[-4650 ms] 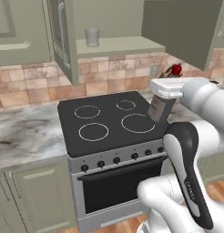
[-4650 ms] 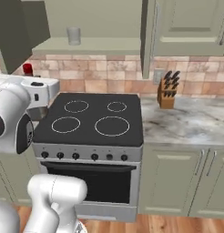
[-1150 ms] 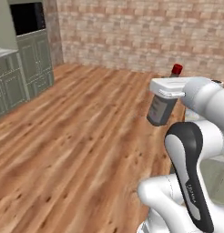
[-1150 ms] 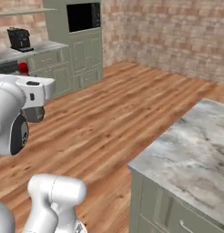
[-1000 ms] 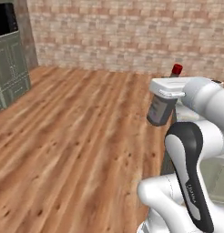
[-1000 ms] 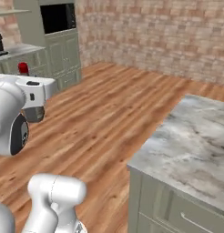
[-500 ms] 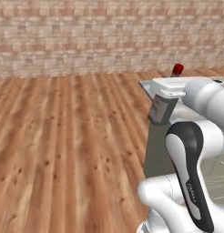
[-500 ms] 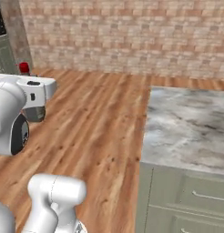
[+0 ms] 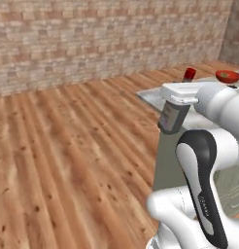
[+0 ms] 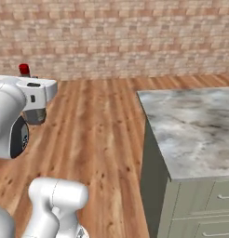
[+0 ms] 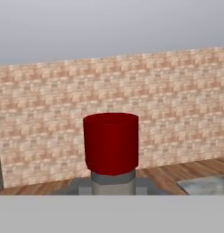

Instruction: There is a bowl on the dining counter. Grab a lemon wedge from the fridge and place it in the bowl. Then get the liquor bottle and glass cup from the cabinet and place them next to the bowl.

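Brick wall and wood floor are surrounding the dining counter (image 10: 195,130). Gripper (image 9: 177,97) is clamping the liquor bottle (image 9: 171,116), carrying it over; next it needs setting upright beside the bowl (image 9: 228,76).

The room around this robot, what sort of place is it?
Probably a home kitchen or dining area: a marble-topped counter on green cabinets, a red bowl on it, a wooden floor and a brick wall.
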Tool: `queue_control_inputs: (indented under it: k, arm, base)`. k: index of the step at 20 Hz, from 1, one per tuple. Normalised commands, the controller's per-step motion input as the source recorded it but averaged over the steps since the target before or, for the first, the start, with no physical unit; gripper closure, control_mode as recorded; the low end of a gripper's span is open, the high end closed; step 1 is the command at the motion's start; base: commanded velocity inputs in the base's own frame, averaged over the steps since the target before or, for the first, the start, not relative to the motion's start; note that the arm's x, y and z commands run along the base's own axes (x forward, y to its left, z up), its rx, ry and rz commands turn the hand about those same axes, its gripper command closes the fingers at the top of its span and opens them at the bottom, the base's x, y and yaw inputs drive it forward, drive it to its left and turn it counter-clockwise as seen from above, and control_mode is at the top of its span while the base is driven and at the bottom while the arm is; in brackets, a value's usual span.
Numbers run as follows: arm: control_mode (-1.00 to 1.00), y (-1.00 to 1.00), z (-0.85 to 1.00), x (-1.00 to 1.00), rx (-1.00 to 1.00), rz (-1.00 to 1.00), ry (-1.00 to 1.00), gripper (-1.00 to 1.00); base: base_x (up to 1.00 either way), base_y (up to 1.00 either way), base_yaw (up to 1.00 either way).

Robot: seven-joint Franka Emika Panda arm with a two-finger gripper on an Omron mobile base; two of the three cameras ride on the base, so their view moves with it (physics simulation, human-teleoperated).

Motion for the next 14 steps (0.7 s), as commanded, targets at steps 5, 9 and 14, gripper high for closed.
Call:
queue_control_inputs:
  k: [5, 9, 14]
  arm:
    - [1.0, 0.0, 0.0, 0.0, 0.0, 0.0, 0.0, 1.0]
    - [1.0, 0.0, 0.0, 0.0, 0.0, 0.0, 0.0, 1.0]
    - [1.0, 0.0, 0.0, 0.0, 0.0, 0.0, 0.0, 1.0]
  base:
    - [0.78, 0.85, -0.55]
    - [0.77, 0.86, -0.55]
    - [0.7, 0.88, -0.55]
